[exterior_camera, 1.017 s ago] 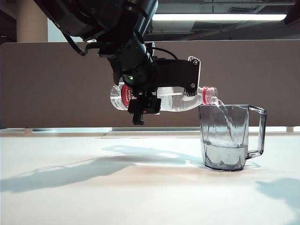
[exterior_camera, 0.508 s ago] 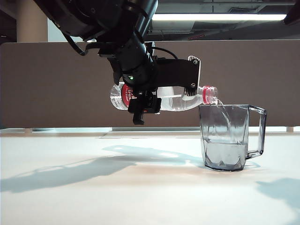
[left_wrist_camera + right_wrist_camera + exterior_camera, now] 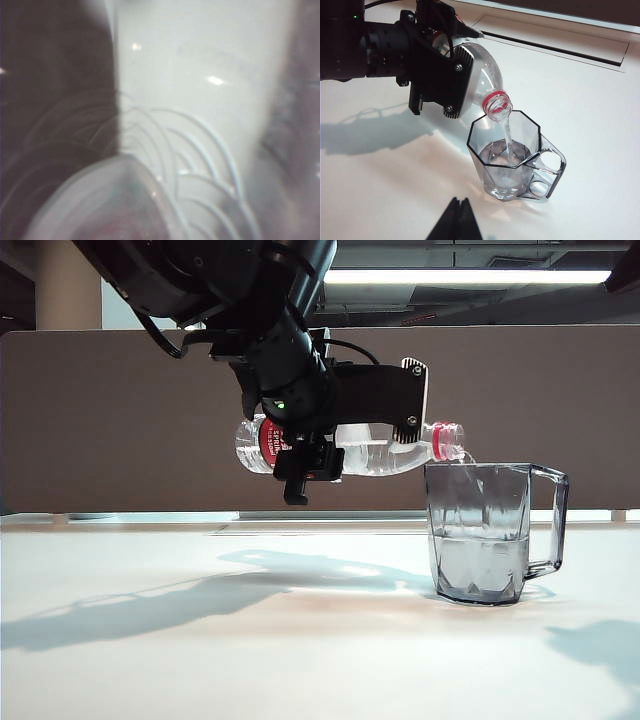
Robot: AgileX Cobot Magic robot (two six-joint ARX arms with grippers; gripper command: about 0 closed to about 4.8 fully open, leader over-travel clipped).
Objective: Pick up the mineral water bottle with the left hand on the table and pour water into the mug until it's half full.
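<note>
A: Water in the mug (image 3: 483, 565) higher than a sec ago?
B: Yep, abt halfway now. Left gripper (image 3: 322, 430) clamped on the bottle (image 3: 378, 450), tipped over the rim, pouring.
A: Right gripper (image 3: 455, 220)?
B: Closed, empty, near mug. Tilt back soon.

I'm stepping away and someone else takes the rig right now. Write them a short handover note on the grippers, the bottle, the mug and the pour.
Left gripper: shut on the mineral water bottle, holding it about level, neck just above the mug's rim.
Right gripper: shut, holding nothing, hanging over the table near the mug, apart from it.
Done: bottle lifted, cap off, water streaming into the mug, which stands upright on the table.
Level: roughly half full in the exterior view.
Left: judge the level, probably tip the bottle back upright soon to end the pour.
</note>
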